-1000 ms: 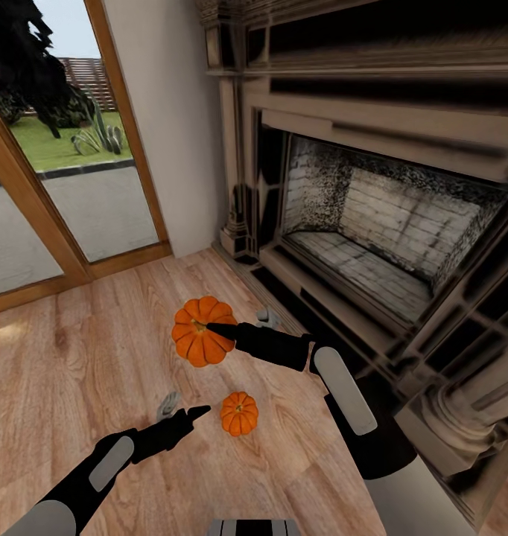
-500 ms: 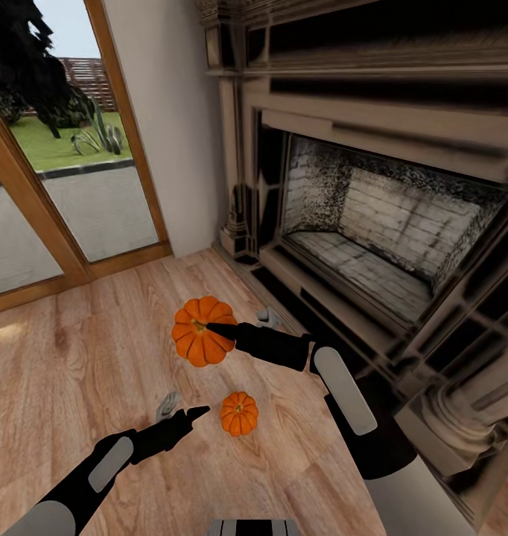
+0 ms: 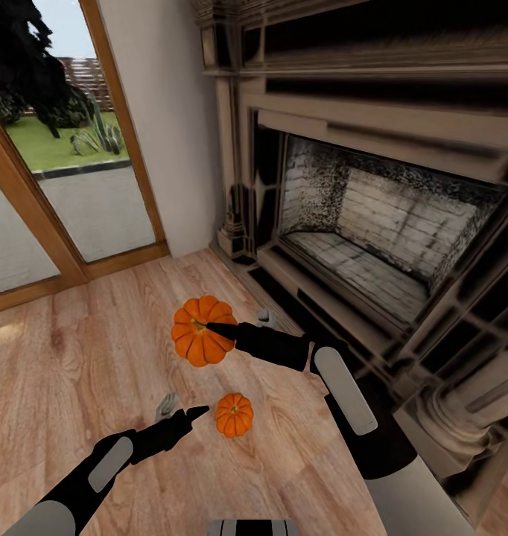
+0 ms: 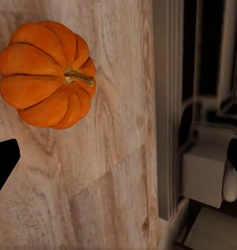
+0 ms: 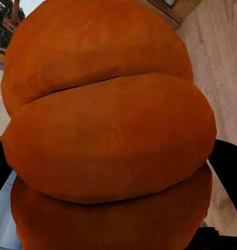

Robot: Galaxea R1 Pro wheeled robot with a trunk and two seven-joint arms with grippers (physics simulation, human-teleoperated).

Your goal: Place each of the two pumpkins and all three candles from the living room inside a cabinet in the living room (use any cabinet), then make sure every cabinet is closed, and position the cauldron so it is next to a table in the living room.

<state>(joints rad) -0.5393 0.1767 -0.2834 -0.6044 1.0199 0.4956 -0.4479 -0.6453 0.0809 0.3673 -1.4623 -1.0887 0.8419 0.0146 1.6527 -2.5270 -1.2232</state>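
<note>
Two pumpkins sit in our head view: the larger pumpkin (image 3: 200,330) at centre, held at our right gripper (image 3: 239,327), whose dark finger crosses its top while a grey fingertip shows past its far side; the smaller pumpkin (image 3: 234,415) lies on the wood floor (image 3: 75,372) lower centre, just beside our left gripper (image 3: 181,412), whose fingers stand apart and empty. A stone fireplace (image 3: 373,223) occupies the right half and a glass door (image 3: 68,171) the upper left. In our left wrist view, the smaller pumpkin (image 4: 47,73) sits upper left on the floor, stem pointing sideways, off the line between the two dark fingertips (image 4: 3,161) at the frame edges; the fireplace base (image 4: 167,104) runs down the right. In our right wrist view, the larger pumpkin (image 5: 108,130) presses close, ribs bulging, clamped between the fingers. Risks, as we judge them: the round ribbed skin may slip from the grip in transit; closing the left fingers off-centre may nudge the small one rolling toward the hearth.
</note>
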